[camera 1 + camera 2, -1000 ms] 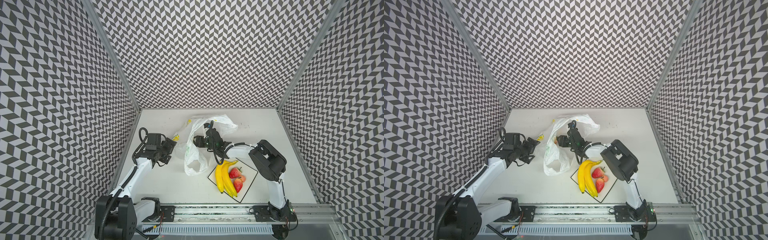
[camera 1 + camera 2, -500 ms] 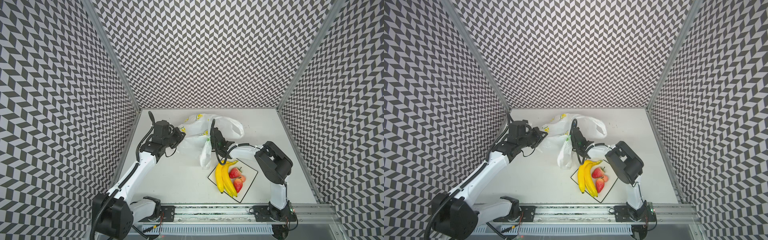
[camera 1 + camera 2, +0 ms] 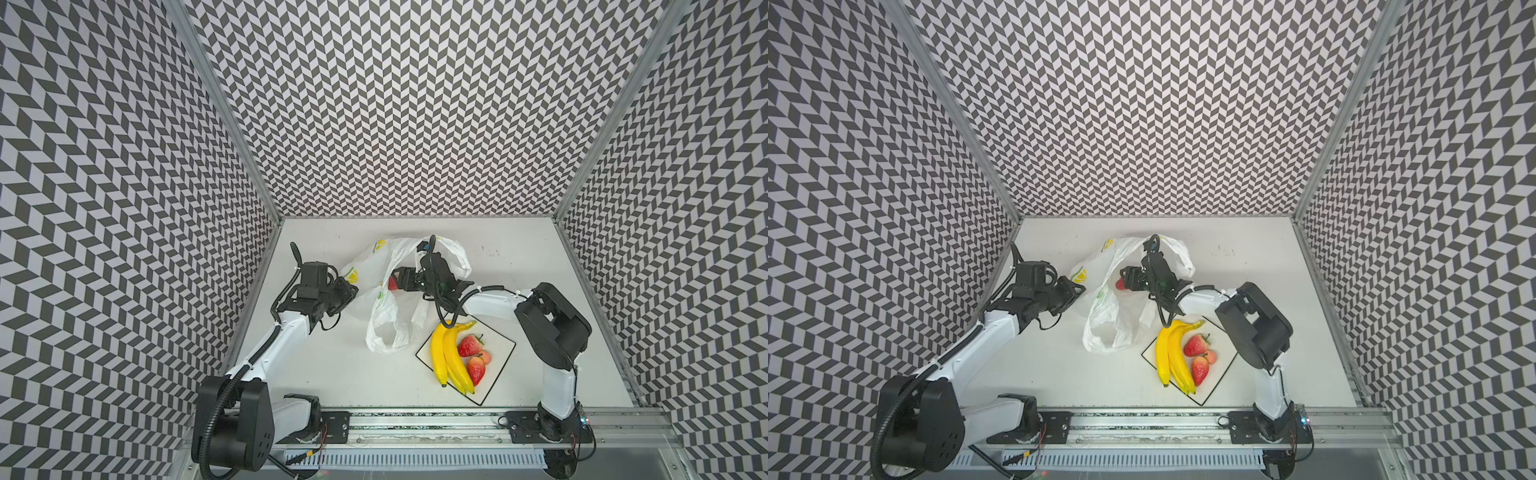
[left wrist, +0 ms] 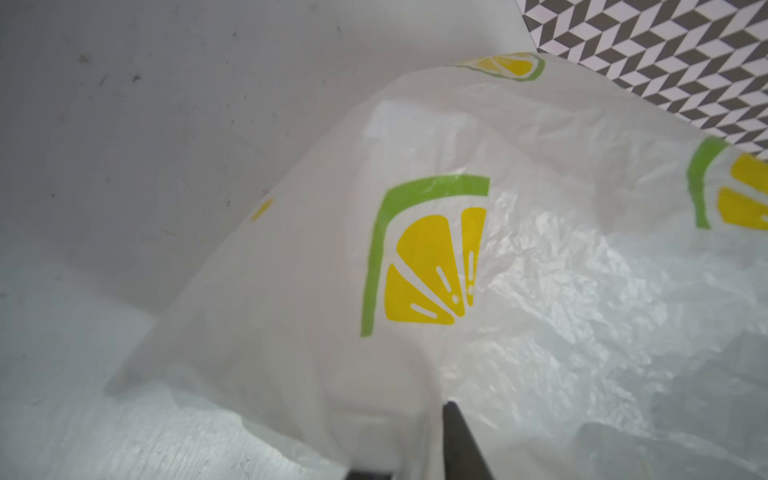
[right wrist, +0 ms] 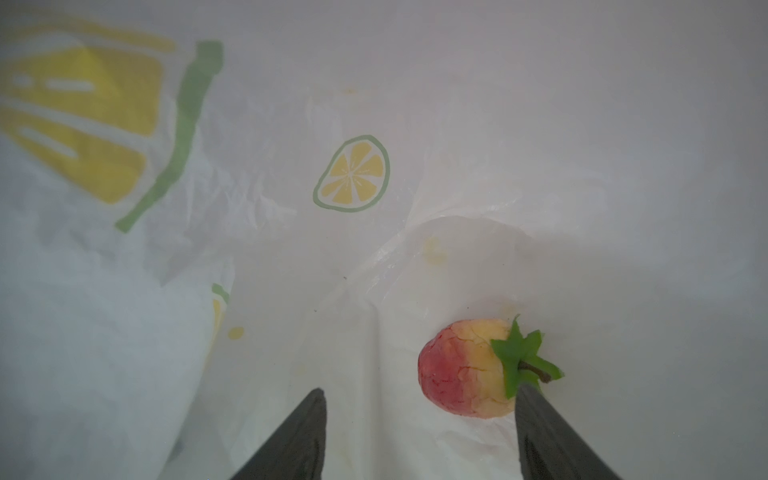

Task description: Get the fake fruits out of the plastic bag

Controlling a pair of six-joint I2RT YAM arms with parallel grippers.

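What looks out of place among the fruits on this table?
One strawberry lies inside the plastic bag, just ahead of the fingertips of the open right gripper. The bananas, two other strawberries and a small peach-orange fruit lie on the square plate. Nothing looks spilled or damaged.

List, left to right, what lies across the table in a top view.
left gripper → plastic bag → bunch of bananas → two strawberries → right arm's black elbow joint. The right gripper and the third strawberry overlap the bag, so they are left out.
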